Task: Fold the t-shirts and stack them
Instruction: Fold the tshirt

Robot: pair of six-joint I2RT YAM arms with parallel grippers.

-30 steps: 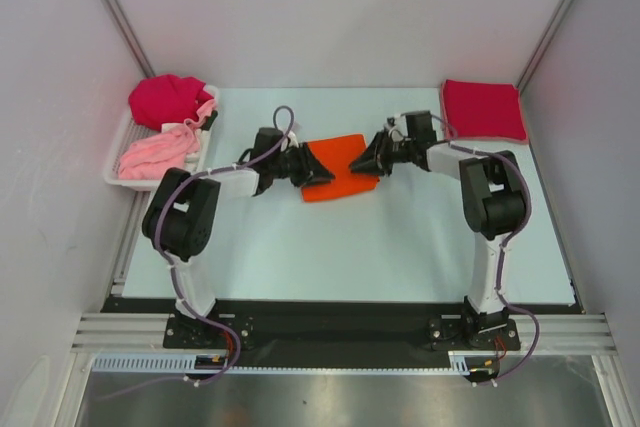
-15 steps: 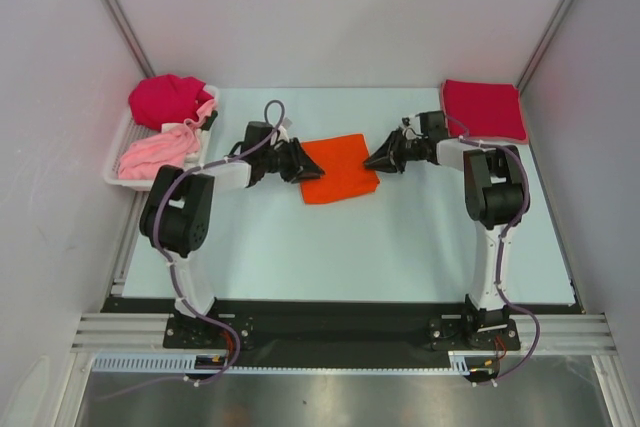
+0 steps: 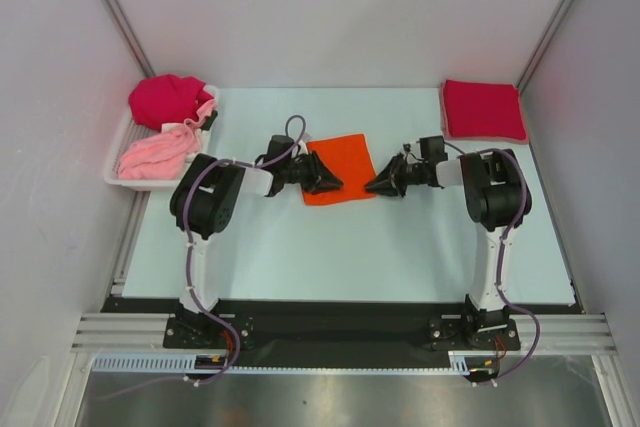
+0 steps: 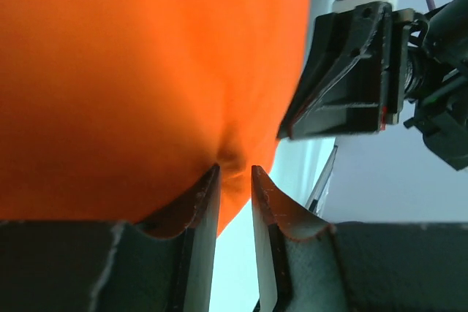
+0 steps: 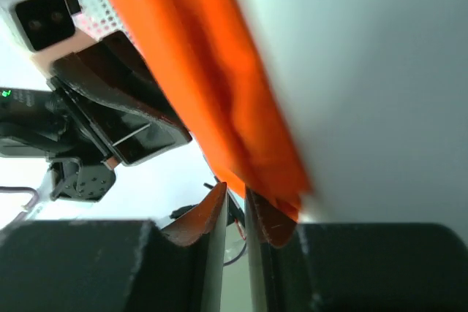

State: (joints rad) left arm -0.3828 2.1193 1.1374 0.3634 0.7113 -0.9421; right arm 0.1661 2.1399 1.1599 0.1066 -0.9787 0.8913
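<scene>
An orange folded t-shirt (image 3: 340,162) lies flat at the table's middle. My left gripper (image 3: 330,184) is over the middle of its near part; in the left wrist view (image 4: 234,169) its jaws are slightly open at a pucker of orange cloth (image 4: 146,71). My right gripper (image 3: 373,188) is at the near right corner; in the right wrist view (image 5: 235,189) its jaws are nearly shut on the shirt's (image 5: 241,122) edge. A red folded t-shirt (image 3: 483,109) lies at the back right corner. A crimson shirt (image 3: 168,99) and a pink shirt (image 3: 155,152) sit crumpled in the tray.
A white tray (image 3: 112,175) stands at the left edge of the table. The two grippers face each other across the orange shirt, a few centimetres apart. Side walls stand close on the left and right.
Both grippers drew back from the orange shirt's sides, then came in again nearer the front, the left at the middle of its near part, the right at its near right corner. The shirt has hardly shifted.
</scene>
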